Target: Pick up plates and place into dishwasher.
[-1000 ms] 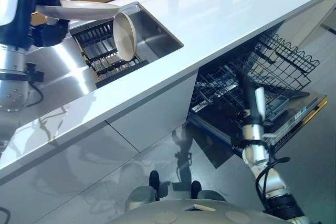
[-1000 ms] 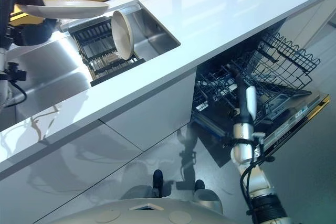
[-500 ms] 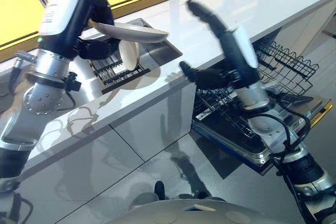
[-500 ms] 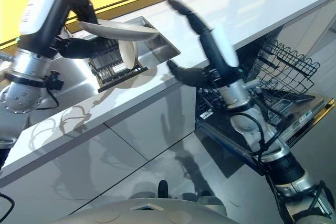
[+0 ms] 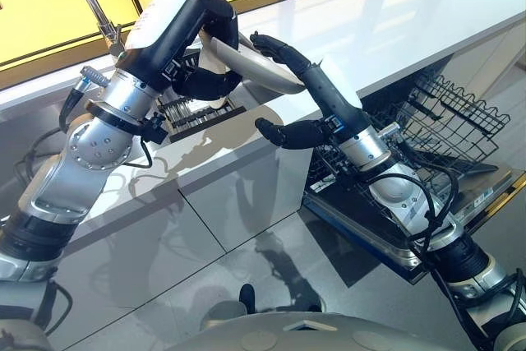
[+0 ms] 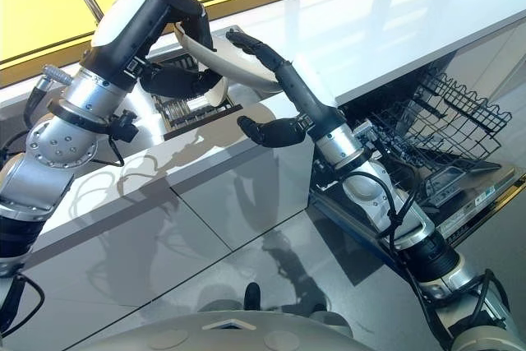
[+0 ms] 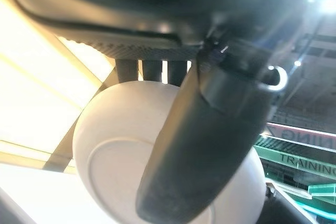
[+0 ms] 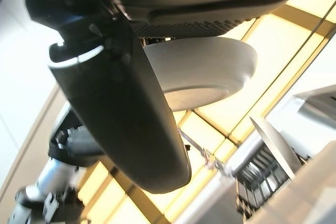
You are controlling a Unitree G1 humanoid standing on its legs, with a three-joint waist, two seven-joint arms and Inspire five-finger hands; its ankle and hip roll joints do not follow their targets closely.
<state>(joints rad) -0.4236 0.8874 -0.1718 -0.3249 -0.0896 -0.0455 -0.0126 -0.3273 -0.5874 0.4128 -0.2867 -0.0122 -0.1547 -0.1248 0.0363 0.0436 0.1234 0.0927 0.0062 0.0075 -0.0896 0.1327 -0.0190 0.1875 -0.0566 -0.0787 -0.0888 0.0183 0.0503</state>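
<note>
A white plate [image 5: 253,70] hangs tilted above the counter's front edge, just past the sink. My left hand [image 5: 201,34] is shut on its near rim; in the left wrist view the thumb [image 7: 199,145] lies across the plate [image 7: 110,150] with the fingers behind it. My right hand [image 5: 325,103] reaches up from the dishwasher side. Its straight fingers [image 5: 283,51] lie over the plate's far edge, and its thumb [image 5: 283,133] hangs well below, apart from the plate. Past that hand's fingers the right wrist view has the plate [image 8: 202,66]. A second plate [image 8: 273,140] leans in the sink rack.
The sink's dark rack [image 6: 185,108] sits behind the hands, with a faucet [image 5: 90,6] at the back left. The white counter [image 5: 394,22] runs to the right. Below it the dishwasher's wire basket [image 5: 448,113] is pulled out over the lowered door [image 5: 485,195].
The left hand has carried the plate right, from over the sink to the counter's edge, and tilted it. The right arm has risen from the dishwasher basket to the plate. The camera has shifted.
</note>
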